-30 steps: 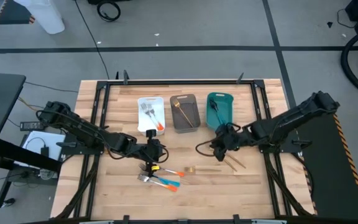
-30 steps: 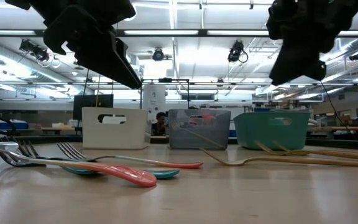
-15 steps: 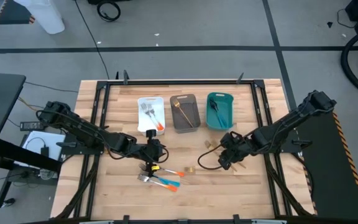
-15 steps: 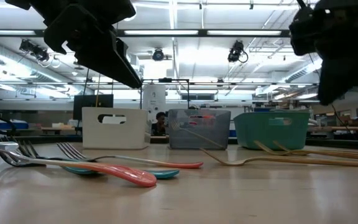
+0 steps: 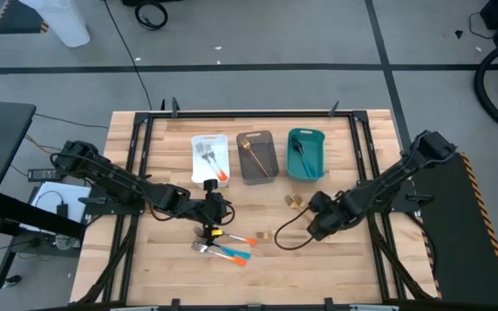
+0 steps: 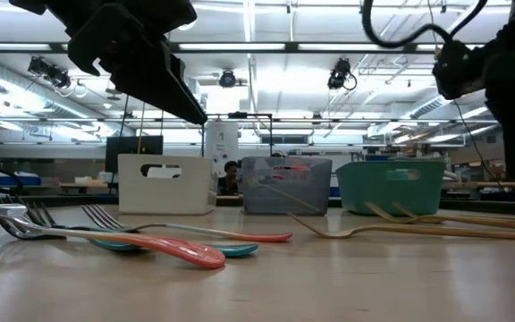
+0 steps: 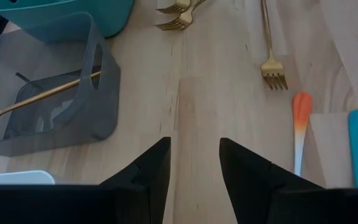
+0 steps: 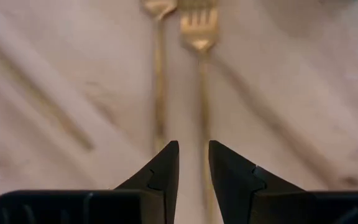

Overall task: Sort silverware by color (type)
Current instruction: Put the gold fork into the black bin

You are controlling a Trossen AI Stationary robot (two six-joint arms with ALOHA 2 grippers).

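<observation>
Gold forks (image 8: 199, 37) lie right of the bench's middle under my right end effector (image 8: 192, 163), fingers slightly parted, empty. Left end effector (image 7: 194, 158) waits open mid-bench, beside orange and blue cutlery (image 5: 223, 246).

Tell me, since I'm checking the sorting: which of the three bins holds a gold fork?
The grey bin in the middle: a gold fork lies slanted inside it. The white bin and teal bin beside it hold coloured-handled pieces.

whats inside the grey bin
One gold fork lies slanted in the grey bin, seen from above and through its clear wall from the left wrist. No other piece shows there; the bin's floor under the fork is bare.
</observation>
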